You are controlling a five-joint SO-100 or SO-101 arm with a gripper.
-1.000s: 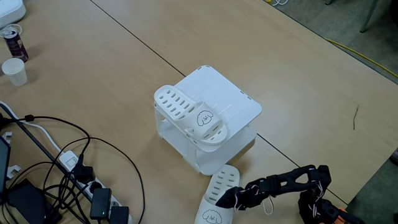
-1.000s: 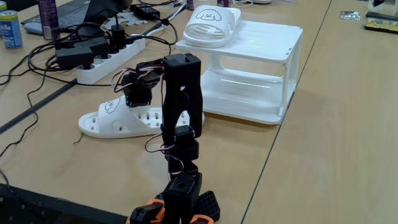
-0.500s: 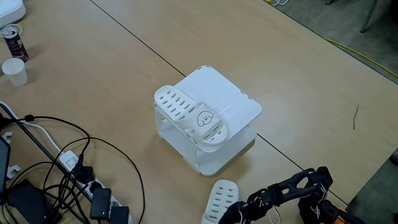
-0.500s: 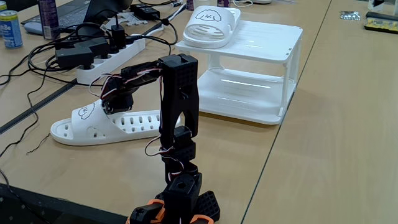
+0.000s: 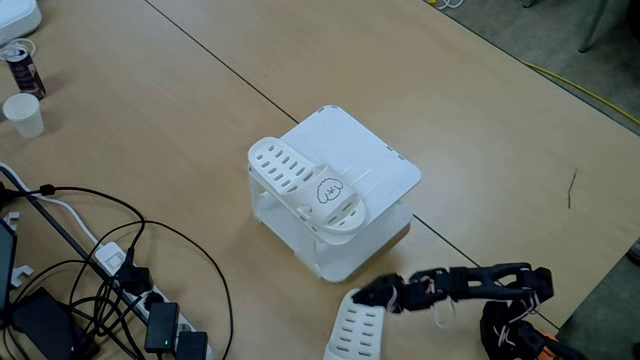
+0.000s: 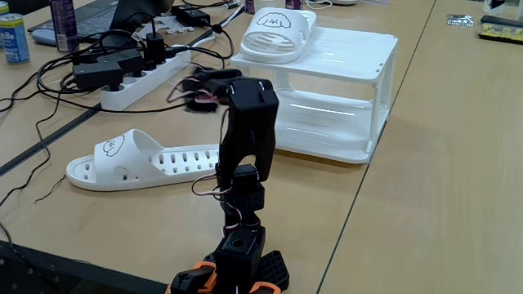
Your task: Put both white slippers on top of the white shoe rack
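Note:
One white slipper (image 5: 305,190) lies on the left part of the white shoe rack's top (image 5: 365,152), its cloud face toward the near edge; it also shows in the other fixed view (image 6: 278,33) on the rack (image 6: 351,53). The second white slipper (image 6: 147,161) lies flat on the table left of the black arm, apart from the rack, and shows at the bottom edge (image 5: 357,325). My gripper (image 5: 363,294) hovers at that slipper's end nearest the rack. It is raised and blurred (image 6: 200,88), holding nothing; its jaws are unclear.
A white power strip with black plugs and tangled cables (image 6: 135,86) lies left of the rack, also seen at lower left (image 5: 150,320). A paper cup (image 5: 22,113) and a can (image 5: 22,68) stand far left. The table edge runs along the right (image 5: 600,290).
The gripper shifted the second slipper away from the rack, then rose and swung back toward the rack. The slipper now lies still on the table.

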